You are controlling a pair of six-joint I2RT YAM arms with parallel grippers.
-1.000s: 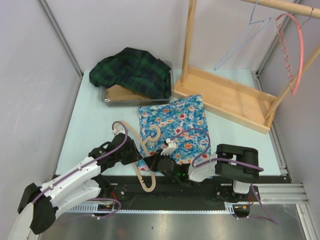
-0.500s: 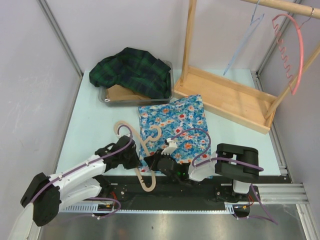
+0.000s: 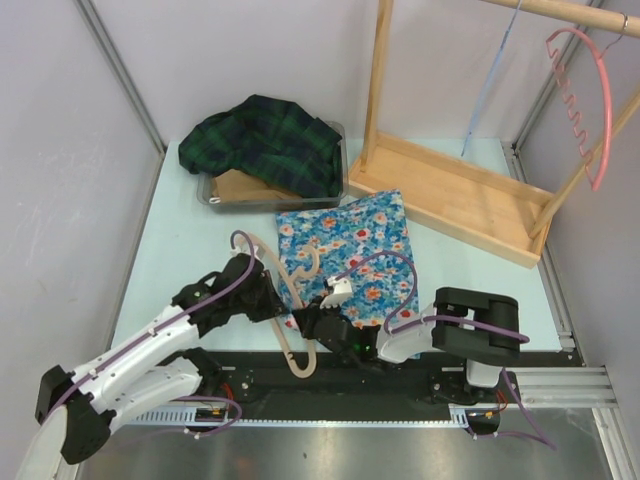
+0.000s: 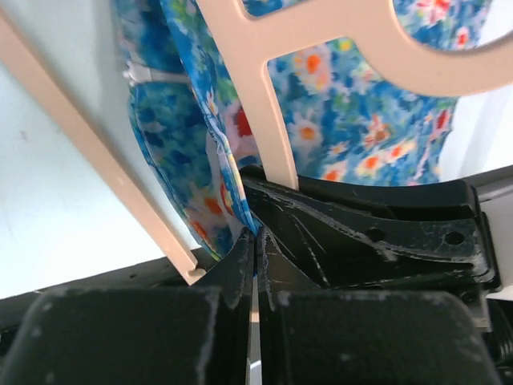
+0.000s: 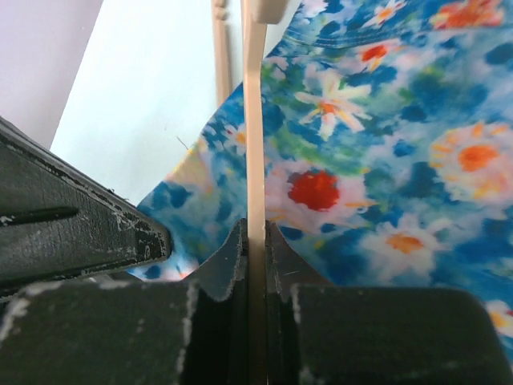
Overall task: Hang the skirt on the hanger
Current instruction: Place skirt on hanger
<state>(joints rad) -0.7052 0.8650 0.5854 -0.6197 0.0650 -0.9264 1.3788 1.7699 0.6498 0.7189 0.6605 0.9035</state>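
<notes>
The blue floral skirt [image 3: 350,250] lies flat on the table in the top view. A beige hanger [image 3: 285,340] lies across its near left corner. My left gripper [image 3: 272,306] is at that corner; in the left wrist view it [image 4: 256,234] is shut on the skirt's edge [image 4: 228,184], with the hanger [image 4: 272,136] just above. My right gripper [image 3: 306,322] sits right beside it. In the right wrist view it [image 5: 255,228] is shut on the hanger's thin bar [image 5: 254,144], over the skirt [image 5: 377,160]. The two grippers nearly touch.
A grey tray [image 3: 212,196] at the back holds a dark green plaid garment [image 3: 265,140] and a brown board [image 3: 240,187]. A wooden rack [image 3: 450,195] stands at the back right, with a pink hanger [image 3: 592,100] and a blue wire hanger [image 3: 490,85] on its rod.
My left gripper rose a little at the skirt's near left corner. The beige hanger shifted with it. The blue wire hanger on the rack is swinging.
</notes>
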